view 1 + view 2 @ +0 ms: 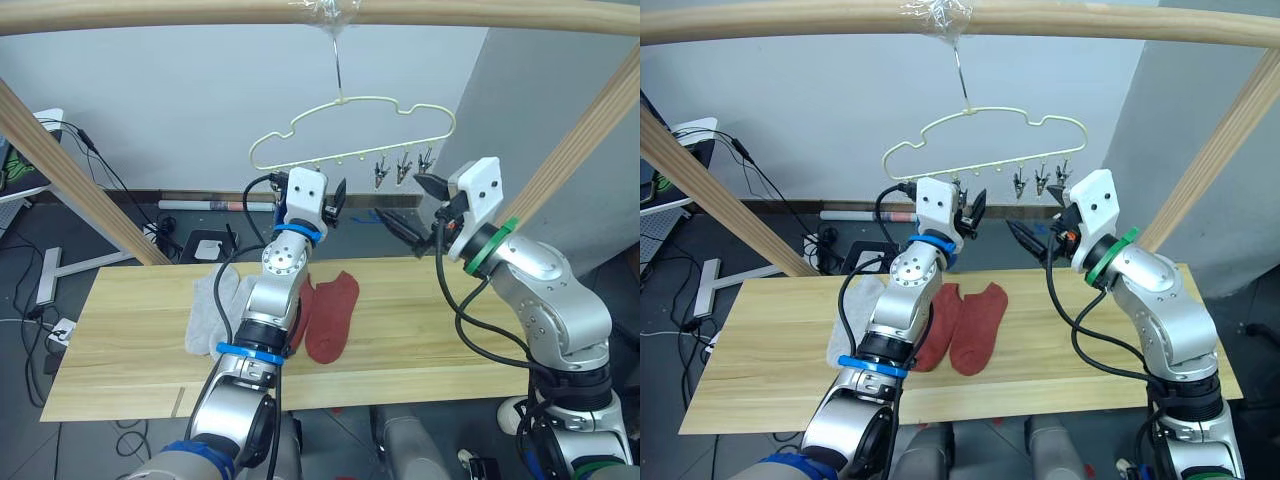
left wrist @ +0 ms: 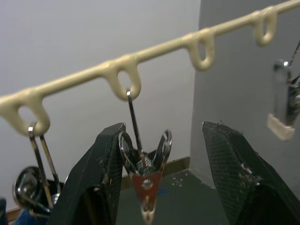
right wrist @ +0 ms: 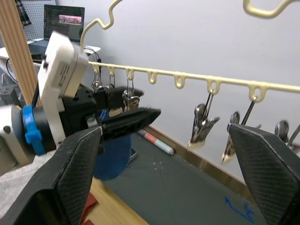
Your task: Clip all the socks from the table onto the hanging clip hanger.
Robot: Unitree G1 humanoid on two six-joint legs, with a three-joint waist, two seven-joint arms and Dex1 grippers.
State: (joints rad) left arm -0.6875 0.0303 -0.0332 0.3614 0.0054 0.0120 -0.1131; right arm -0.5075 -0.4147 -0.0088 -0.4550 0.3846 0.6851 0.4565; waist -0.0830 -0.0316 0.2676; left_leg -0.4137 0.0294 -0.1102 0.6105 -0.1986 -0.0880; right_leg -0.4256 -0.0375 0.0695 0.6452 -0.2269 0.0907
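Left gripper (image 2: 161, 180), part open, straddles one clip (image 2: 144, 171) off-centre; closing now may just push the free-swinging clip hanger (image 1: 350, 125) away.

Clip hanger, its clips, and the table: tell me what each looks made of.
Clip hanger: thin wire, seemingly under a pale yellow coating; the loops along its bar look smooth and rounded.
Clips: bare metal, going by their shiny, mirror-like jaws; one further clip seems to carry a pale pad.
Table: light yellowish wood planks, with visible grain, seams and a matte finish.
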